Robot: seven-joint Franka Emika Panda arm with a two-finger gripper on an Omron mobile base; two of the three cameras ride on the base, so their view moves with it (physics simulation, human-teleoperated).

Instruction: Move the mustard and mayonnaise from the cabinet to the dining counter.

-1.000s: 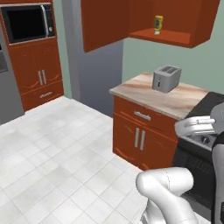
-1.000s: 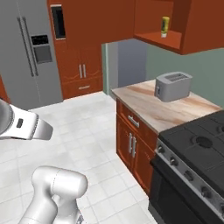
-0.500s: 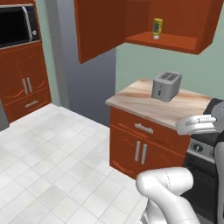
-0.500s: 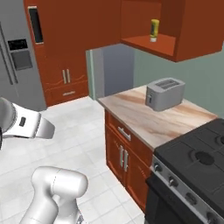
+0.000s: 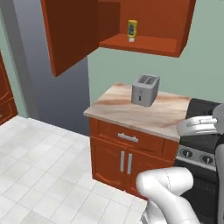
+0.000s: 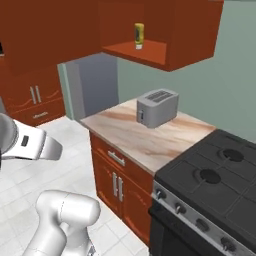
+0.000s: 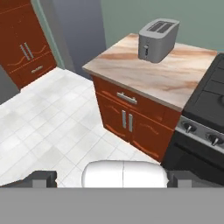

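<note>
The mustard (image 5: 132, 30) (image 6: 139, 36), a small yellow squeeze bottle, stands upright on the lower shelf of the cabinet (image 5: 144, 44) (image 6: 150, 52), high on the wall. The cabinet's left door (image 5: 70, 35) hangs open. The mayonnaise and the dining counter are out of view. In the hand view my gripper (image 7: 113, 179) is open, its dark fingertips (image 7: 43, 178) wide apart with nothing between them. It points down at the floor in front of the low drawer cabinets, far below the mustard.
A silver toaster (image 5: 145, 89) (image 6: 157, 107) (image 7: 158, 39) sits on the small marble countertop (image 5: 127, 113) under the cabinet. A black stove (image 6: 215, 185) (image 7: 210, 109) adjoins it on the right. White tile floor (image 5: 39, 175) lies open to the left.
The whole picture has shifted, so the base has moved and turned; the toaster counter and the open cabinet now sit nearer and larger. The gripper has stayed open.
</note>
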